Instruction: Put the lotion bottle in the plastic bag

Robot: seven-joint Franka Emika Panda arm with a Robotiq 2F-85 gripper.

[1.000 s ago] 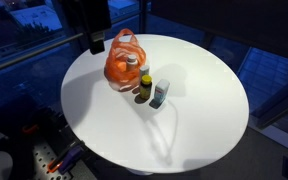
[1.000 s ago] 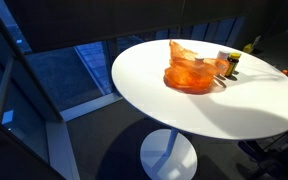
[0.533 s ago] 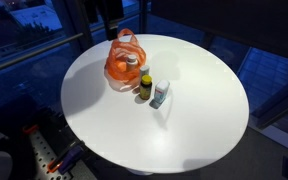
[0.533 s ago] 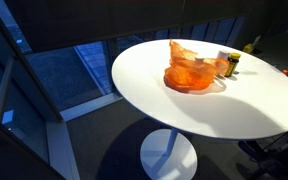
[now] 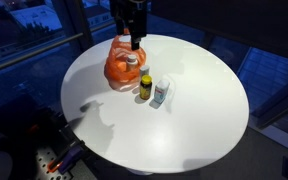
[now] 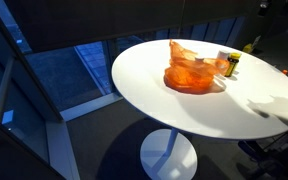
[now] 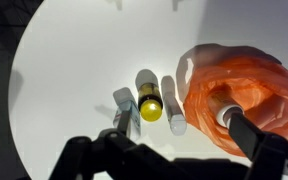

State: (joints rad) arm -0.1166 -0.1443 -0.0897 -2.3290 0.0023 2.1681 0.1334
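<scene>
The crinkly orange plastic bag (image 5: 122,64) with loop handles sits on the round white table (image 5: 199,110); it also shows in the other exterior view (image 6: 192,70) and the wrist view (image 7: 246,78). A white-capped bottle (image 7: 227,117) stands inside the bag, its cap showing in an exterior view (image 5: 131,62). Beside the bag stand a dark bottle with a yellow cap (image 7: 150,106), a white bottle (image 7: 174,108) and a small grey-white bottle (image 7: 124,104). My gripper (image 7: 169,158) hangs open and empty above the bag and bottles (image 5: 134,38), touching none.
The yellow-capped bottle (image 5: 144,87) and a small white bottle (image 5: 160,93) stand close together just beside the bag. The table edge (image 6: 134,95) drops to a dark floor. Dark windows surround the table.
My arm has swung sideways across the far side of the table and now hangs over the bag. Its shadow on the table has shifted. The bag and bottles have not moved.
</scene>
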